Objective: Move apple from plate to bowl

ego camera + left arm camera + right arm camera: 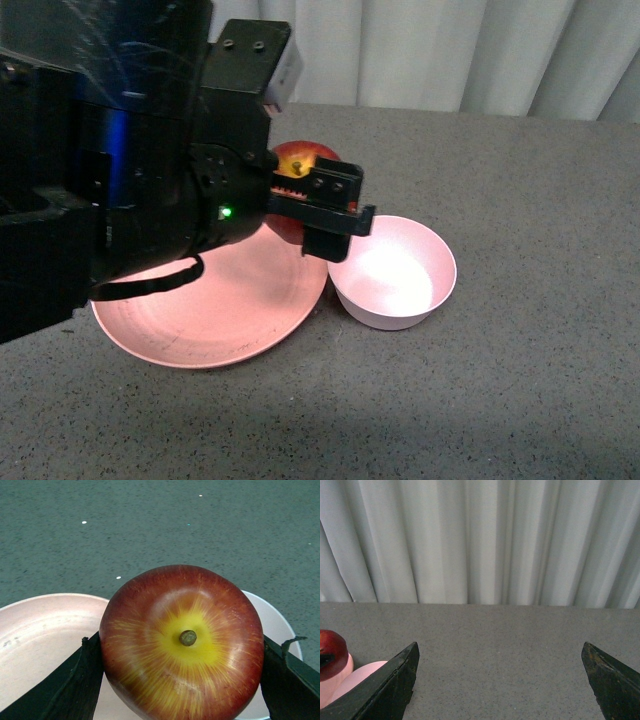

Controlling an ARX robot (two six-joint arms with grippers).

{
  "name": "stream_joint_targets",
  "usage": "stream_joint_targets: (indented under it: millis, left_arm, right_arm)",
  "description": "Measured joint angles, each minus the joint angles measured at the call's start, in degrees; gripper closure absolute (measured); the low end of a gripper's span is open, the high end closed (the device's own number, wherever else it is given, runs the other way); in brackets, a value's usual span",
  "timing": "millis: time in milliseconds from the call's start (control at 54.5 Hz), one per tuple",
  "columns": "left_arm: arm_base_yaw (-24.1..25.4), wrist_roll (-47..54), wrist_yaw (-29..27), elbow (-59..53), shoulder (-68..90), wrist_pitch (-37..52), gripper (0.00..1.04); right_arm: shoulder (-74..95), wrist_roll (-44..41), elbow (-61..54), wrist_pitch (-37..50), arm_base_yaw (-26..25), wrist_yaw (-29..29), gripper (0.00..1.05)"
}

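The dark-red apple with its yellow patch is clamped between the fingers of my left gripper, over the far right part of the salmon-pink plate. The left wrist view shows the apple stem-up, filling the left gripper, with the plate below. The small pale-pink bowl stands empty just right of the plate, beside the gripper's tip. My right gripper is open and empty above bare table, with the apple and a pink rim at its view's edge.
The grey speckled table spreads around the plate and bowl. A pale curtain hangs behind the table's far edge. My bulky left arm hides the left part of the front view.
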Motion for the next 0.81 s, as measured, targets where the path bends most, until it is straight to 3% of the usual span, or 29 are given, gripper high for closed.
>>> stream_joint_targets:
  millis: [275,808]
  left_arm:
    - [-5.31,-1.84,-1.73,5.70,5.05,-1.51,0.27]
    - [-6.69,-2.43,-2.29,7.61,11.21,-2.01,0.27]
  right_arm:
    - [0.00,0.02,0.00,0.00,0.00,0.00,0.09]
    - [-0.02,0.02,0.00,0.00,0.00,0.00,0.09]
